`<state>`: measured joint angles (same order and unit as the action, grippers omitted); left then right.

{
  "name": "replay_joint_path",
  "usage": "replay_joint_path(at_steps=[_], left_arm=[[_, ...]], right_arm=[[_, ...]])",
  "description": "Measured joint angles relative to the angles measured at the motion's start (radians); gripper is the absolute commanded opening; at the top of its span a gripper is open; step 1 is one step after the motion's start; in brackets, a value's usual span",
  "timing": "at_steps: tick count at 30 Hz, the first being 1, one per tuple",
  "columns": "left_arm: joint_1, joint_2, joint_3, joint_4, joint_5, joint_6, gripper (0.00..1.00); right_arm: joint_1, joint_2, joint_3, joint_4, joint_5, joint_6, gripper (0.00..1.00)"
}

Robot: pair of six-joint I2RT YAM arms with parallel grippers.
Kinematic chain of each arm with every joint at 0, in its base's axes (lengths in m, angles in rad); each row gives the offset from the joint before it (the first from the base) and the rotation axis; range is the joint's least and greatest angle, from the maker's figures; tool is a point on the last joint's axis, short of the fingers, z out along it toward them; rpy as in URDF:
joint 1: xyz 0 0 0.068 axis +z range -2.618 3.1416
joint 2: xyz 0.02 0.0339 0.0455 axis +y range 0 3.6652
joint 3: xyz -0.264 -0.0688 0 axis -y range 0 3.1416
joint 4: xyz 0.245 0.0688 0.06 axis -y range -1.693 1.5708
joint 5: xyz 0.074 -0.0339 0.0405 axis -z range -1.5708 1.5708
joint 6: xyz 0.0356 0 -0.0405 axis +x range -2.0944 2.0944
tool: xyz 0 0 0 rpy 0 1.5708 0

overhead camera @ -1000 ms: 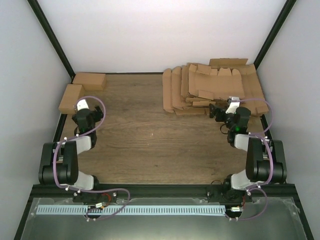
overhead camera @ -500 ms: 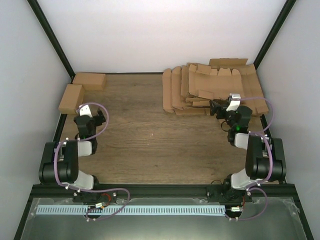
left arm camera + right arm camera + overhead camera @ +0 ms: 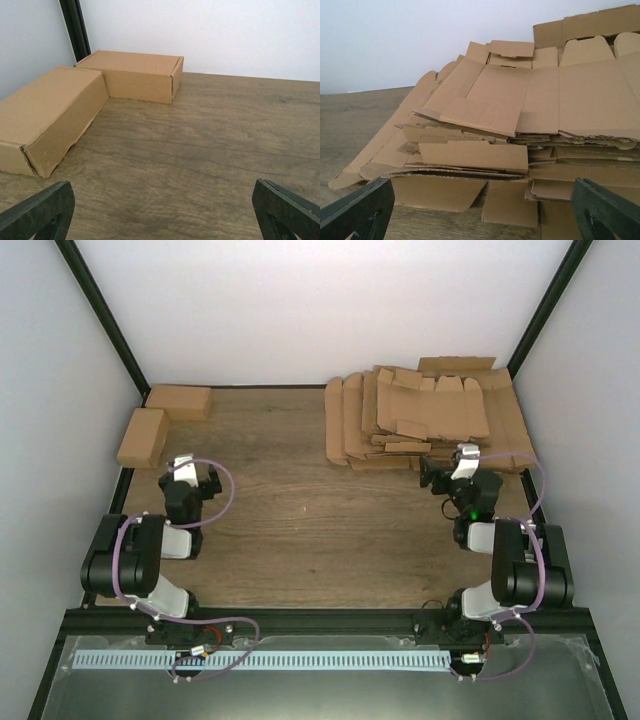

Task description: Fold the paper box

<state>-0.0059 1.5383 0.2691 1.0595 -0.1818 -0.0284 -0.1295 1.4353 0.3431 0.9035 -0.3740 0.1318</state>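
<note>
A stack of flat, unfolded cardboard box blanks [image 3: 425, 415] lies at the back right of the table; it fills the right wrist view [image 3: 520, 115]. My right gripper [image 3: 433, 472] is open and empty, low over the table just in front of the stack's near edge. My left gripper [image 3: 205, 480] is open and empty at the left side, facing two folded brown boxes. Only bare wood lies between its fingertips [image 3: 42, 212].
Two folded cardboard boxes [image 3: 180, 401] [image 3: 142, 436] sit at the back left corner, against the black frame post [image 3: 75, 27]; they also show in the left wrist view [image 3: 135, 75] [image 3: 45, 115]. White walls close in the wooden table [image 3: 300, 510] on three sides.
My left arm has swung its wrist to the right and slightly nearer, away from the left boxes. My right gripper has shifted slightly near the stack's front edge.
</note>
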Motion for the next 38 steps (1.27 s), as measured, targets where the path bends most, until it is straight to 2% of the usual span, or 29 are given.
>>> replay_joint_path(at_steps=[7, 14, 18, 20, 25, 38], left_arm=[[-0.006, 0.000, 0.004, 0.017, 0.026, 0.033, 1.00], [-0.006, 0.000, 0.005, 0.017, 0.049, 0.044, 1.00], [-0.006, 0.000, 0.005, 0.017, 0.053, 0.048, 1.00], [-0.006, 0.000, 0.005, 0.017, 0.053, 0.050, 1.00], [-0.006, 0.000, 0.005, 0.016, 0.056, 0.052, 1.00], [-0.006, 0.000, 0.010, 0.016, 0.064, 0.052, 1.00]], right_arm=[[0.059, 0.080, 0.002, 0.047, -0.007, -0.078, 1.00], [0.084, 0.087, 0.001, 0.060, 0.036, -0.106, 1.00], [0.101, 0.089, -0.085, 0.217, 0.126, -0.109, 1.00], [0.120, 0.093, -0.121, 0.240, 0.147, -0.113, 1.00], [0.131, 0.095, -0.112, 0.251, 0.201, -0.113, 1.00], [0.131, 0.095, -0.103, 0.249, 0.223, -0.113, 1.00]])
